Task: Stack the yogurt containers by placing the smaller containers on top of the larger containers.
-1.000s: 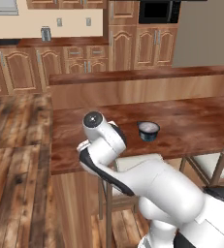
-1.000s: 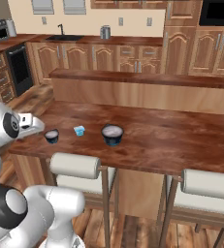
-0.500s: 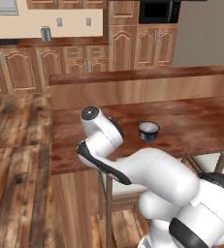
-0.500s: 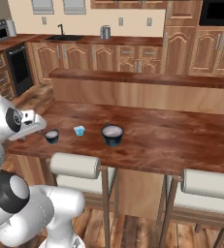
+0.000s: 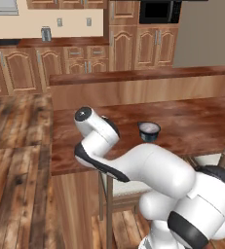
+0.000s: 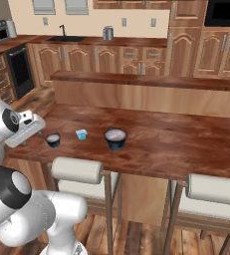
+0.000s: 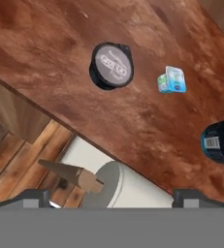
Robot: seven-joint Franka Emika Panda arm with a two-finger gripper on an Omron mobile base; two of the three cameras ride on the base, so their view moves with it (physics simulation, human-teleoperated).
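Three yogurt containers stand on the wooden counter point(image 6: 161, 144). The wide dark-blue tub point(image 6: 115, 138) point(image 5: 149, 131) has a pale top and sits at the right edge of the hand view point(image 7: 222, 141). A tiny pale-blue cup point(image 6: 81, 134) point(image 7: 172, 80) stands to its left. Further left, near the counter's corner, is the small dark-blue cup point(image 6: 53, 139) point(image 7: 111, 66). My gripper point(image 6: 23, 141) point(image 7: 111, 196) hovers above the counter's front-left edge, left of the small dark cup. It is open, with nothing between its fingers.
Padded stools point(image 6: 76, 171) point(image 6: 213, 189) stand under the counter's front edge, one of them right below the hand point(image 7: 108, 181). A raised wooden ledge point(image 6: 151, 82) runs along the back of the counter. My own arm point(image 5: 133, 165) hides the counter's left part in the left base view.
The arm has shifted only slightly, with its upper joint drifting a little left in the left base view. The three cups have not moved.
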